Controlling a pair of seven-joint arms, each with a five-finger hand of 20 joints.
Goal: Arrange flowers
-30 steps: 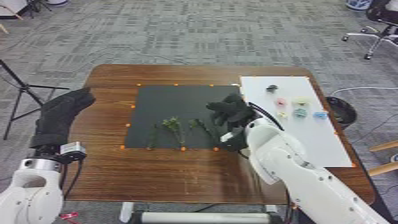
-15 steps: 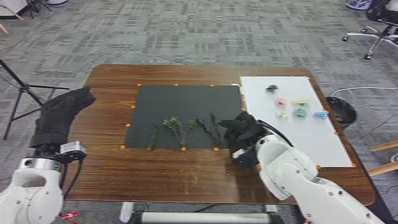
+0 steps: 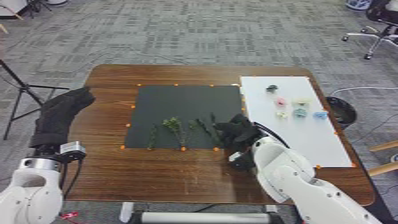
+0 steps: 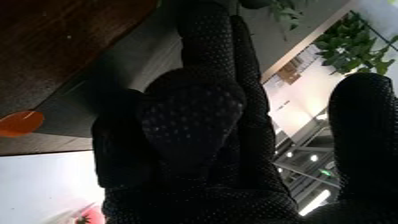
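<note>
Flower stems are the latest change: the right hand (image 3: 236,131) has drawn back toward the near edge since the first frame, baring the rightmost dark sprig (image 3: 216,125), then edged slightly left again in the newest. That sprig lies beside the other thin one (image 3: 202,126), the leafy bunch (image 3: 178,127) and the slim stem (image 3: 153,135), all on the near half of the black mat (image 3: 182,103). I judge the greenery base is taking shape, with the blooms still to come. The right hand's fingers (image 4: 253,80) look mostly straight, one standing apart, with nothing seen held; the left hand's (image 3: 67,106) are extended together by the counter's (image 3: 169,180) left edge. The pink bloom (image 3: 281,101) and its neighbours lie on the white sheet (image 3: 324,150) along the counter's right side. The mat's far half offers open room, whereas its right edge runs beneath the right hand, so a low sideways sweep could drag the nearest sprig; lifting first seems wiser.
</note>
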